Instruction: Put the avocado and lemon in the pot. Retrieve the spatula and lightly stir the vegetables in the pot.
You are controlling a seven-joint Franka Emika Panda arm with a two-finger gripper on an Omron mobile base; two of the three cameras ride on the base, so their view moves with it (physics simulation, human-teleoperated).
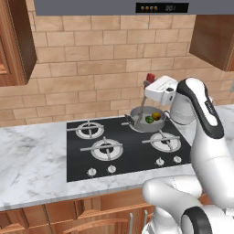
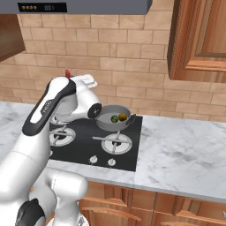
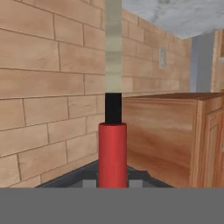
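The grey pot point(image 1: 145, 127) point(image 2: 109, 126) stands on the stove's back right burner. In it lie the green avocado point(image 1: 149, 119) point(image 2: 114, 118) and the yellow lemon point(image 1: 156, 116) point(image 2: 122, 117), side by side. My gripper point(image 1: 149, 83) point(image 3: 112, 183) is above the pot's left side, shut on the red handle of the spatula point(image 1: 141, 104) point(image 3: 112, 153). The spatula's thin shaft slants down into the pot. In the right base view my arm covers most of the spatula, and just its red tip point(image 2: 67, 73) pokes out above.
The black stove point(image 1: 119, 155) point(image 2: 126, 154) has several burners and front knobs, set in a marble counter point(image 1: 32, 160) point(image 2: 185, 154). A brick wall point(image 1: 91, 68) is close behind the pot. Wooden cabinets point(image 2: 198, 39) and a range hood point(image 1: 128, 7) hang overhead.
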